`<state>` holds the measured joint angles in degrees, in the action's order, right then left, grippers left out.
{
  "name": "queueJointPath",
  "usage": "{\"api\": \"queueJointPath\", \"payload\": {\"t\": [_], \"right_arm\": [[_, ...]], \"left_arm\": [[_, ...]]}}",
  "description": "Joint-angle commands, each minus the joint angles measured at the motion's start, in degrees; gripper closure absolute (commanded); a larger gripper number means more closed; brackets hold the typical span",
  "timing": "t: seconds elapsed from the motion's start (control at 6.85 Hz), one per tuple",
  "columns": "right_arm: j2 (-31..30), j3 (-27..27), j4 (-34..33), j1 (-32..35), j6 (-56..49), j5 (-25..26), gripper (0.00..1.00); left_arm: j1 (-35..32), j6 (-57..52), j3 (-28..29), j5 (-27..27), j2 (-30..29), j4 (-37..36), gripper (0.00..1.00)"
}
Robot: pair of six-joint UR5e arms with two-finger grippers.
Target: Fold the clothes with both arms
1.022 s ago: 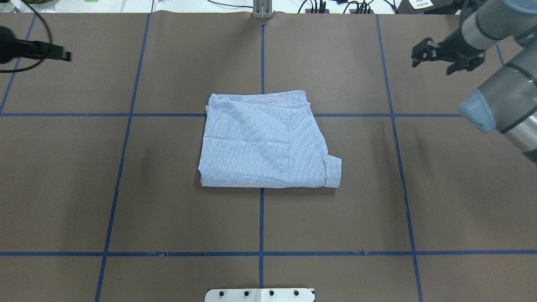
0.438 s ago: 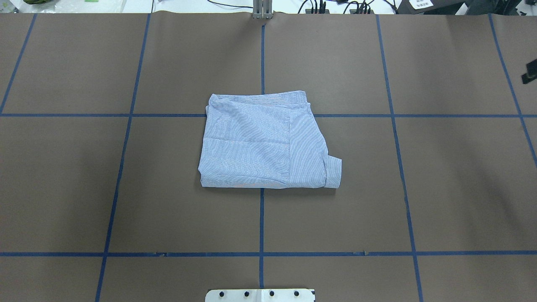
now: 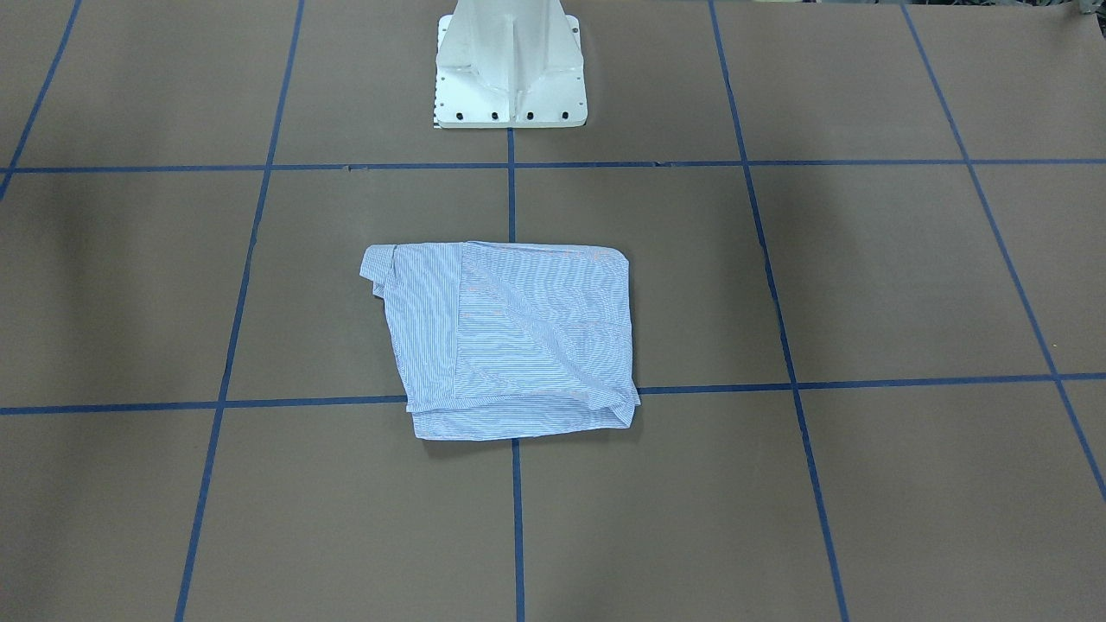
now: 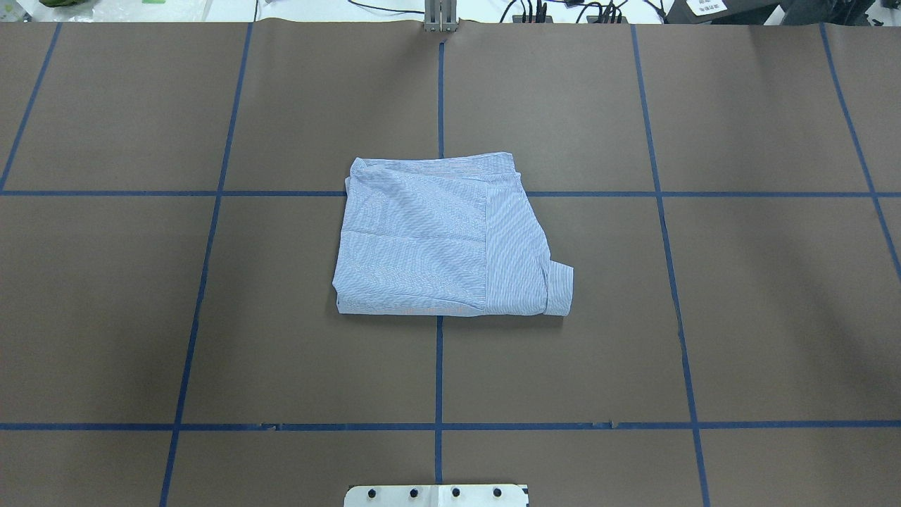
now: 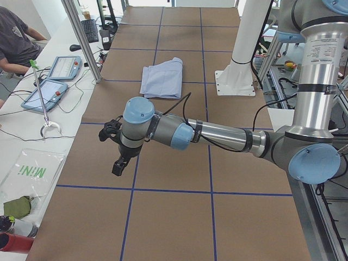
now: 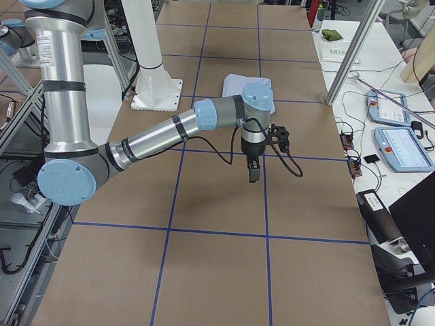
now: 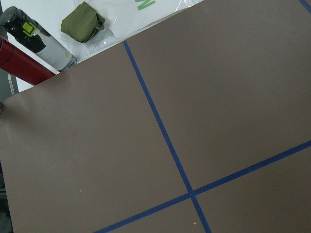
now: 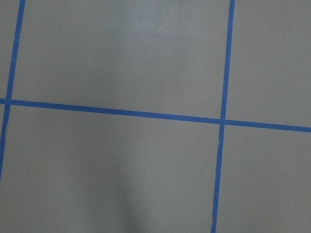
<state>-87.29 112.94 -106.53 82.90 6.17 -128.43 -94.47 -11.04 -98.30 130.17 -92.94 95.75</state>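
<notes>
The light blue striped shirt (image 4: 436,239) lies folded into a flat rectangle at the table's middle, one cuff sticking out at its right near corner. It also shows in the front view (image 3: 510,337), the left side view (image 5: 162,81) and, partly behind the arm, the right side view (image 6: 231,81). Neither arm is in the overhead or front view. My left gripper (image 5: 110,151) hangs above bare table far to the shirt's left. My right gripper (image 6: 255,168) hangs above bare table far to the shirt's right. Both are open. Nothing hangs from either.
The white pedestal base (image 3: 510,60) stands at the robot's edge. Blue tape lines (image 4: 439,373) grid the brown table cover. A red bottle (image 7: 22,65) and a green pouch (image 7: 83,22) lie beyond the table's far edge, toward the left. Tablets (image 5: 51,92) and a seated person (image 5: 16,41) are on the operators' side.
Both arms have swung outward and left the overhead view, the left one to the left, the right one to the right. The shirt has not moved.
</notes>
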Motion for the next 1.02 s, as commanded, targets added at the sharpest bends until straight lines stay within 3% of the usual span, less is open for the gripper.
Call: {"api": "queueJointPath", "payload": {"t": [0.0, 0.15, 0.58, 0.73, 0.88], "right_arm": [[-1.2, -4.4, 0.5, 0.0, -0.9, -0.1, 0.0], [-1.5, -8.4, 3.8, 0.0, -1.8, -0.6, 0.0], [-3.7, -13.5, 6.6, 0.2, -2.6, -0.3, 0.0], [-3.8, -15.0, 9.0, 0.8, -3.7, -0.7, 0.0], [-4.4, -15.2, 9.1, 1.9, -3.9, -2.1, 0.0]], "left_arm": [[-0.9, 4.7, -2.6, 1.0, 0.0, -10.1, 0.0], [-0.6, 4.7, -1.0, 0.5, 0.0, -8.7, 0.0], [-0.5, 5.0, 11.2, 0.5, 0.2, 5.2, 0.0], [-0.6, 4.9, 13.7, 0.7, 0.4, 10.5, 0.0], [-0.6, 5.0, 13.6, 0.8, 0.4, 11.2, 0.0]]}}
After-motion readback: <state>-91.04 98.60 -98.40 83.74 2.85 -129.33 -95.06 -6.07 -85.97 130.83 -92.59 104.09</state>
